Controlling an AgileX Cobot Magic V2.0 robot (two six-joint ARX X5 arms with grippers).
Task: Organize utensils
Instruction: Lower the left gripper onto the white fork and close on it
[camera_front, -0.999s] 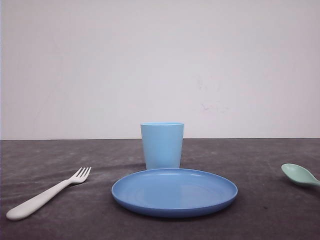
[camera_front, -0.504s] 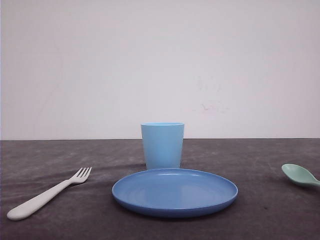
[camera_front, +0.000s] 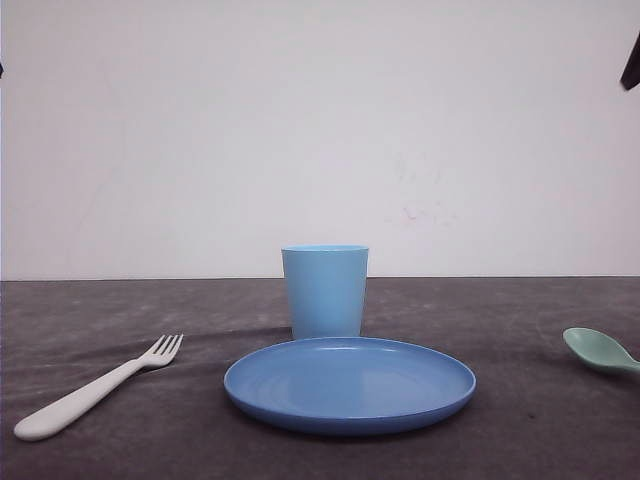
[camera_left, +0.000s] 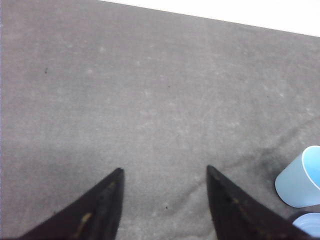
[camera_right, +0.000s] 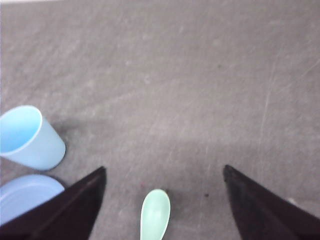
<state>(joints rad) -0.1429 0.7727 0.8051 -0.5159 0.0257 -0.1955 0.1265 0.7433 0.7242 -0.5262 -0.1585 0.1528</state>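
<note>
Two utensils are still ungrasped; no step is judged complete. The right gripper (camera_right: 162, 172) is spread wide and empty, with the mint-green spoon (camera_right: 155, 216) lying between its fingers, below them. The left gripper (camera_left: 165, 172) is likewise parted and empty over bare cloth; the white fork (camera_front: 95, 389) is not seen between its fingers.

— What do you count on your table?
— You have one fork (camera_front: 95, 389) and one spoon (camera_front: 600, 351), so two utensils.
— And the dishes?
— You have one cup (camera_front: 324, 290) and one plate (camera_front: 350, 383). Two grippers: left gripper (camera_left: 165, 172), right gripper (camera_right: 165, 170).
</note>
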